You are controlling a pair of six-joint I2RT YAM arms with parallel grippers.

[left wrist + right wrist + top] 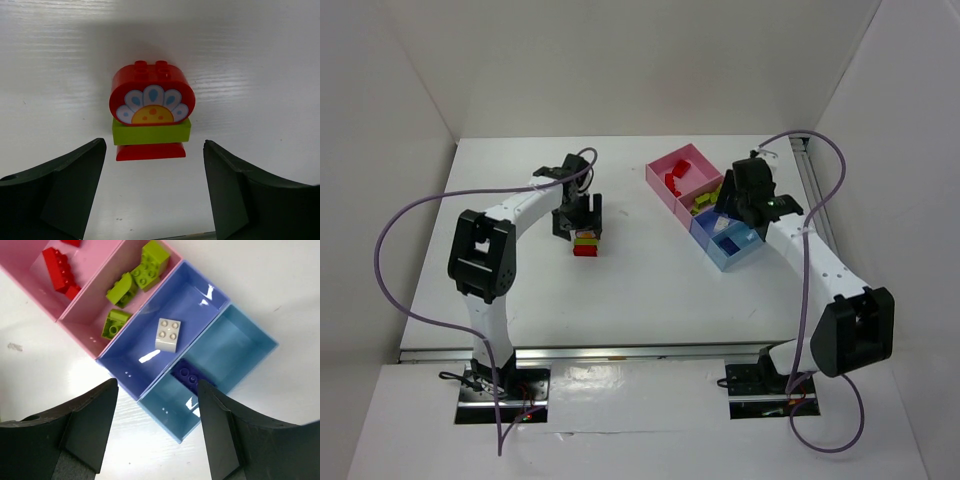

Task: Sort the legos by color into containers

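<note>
A stack [151, 120] of a red round flower piece, a lime green brick and a red brick lies on the table; it also shows in the top view [586, 245]. My left gripper [155, 192] is open and empty just short of it. My right gripper [157, 430] is open and empty above the row of four containers [672, 167]. In the right wrist view the far pink box [35, 285] holds red bricks [59, 271], the second pink box lime green bricks [134, 284], the purple-blue box a beige brick [167, 335], the light blue box a purple brick [192, 378].
White walls enclose the table on the left, back and right. The arm cables loop over the table's left side [395, 240] and right side [820, 160].
</note>
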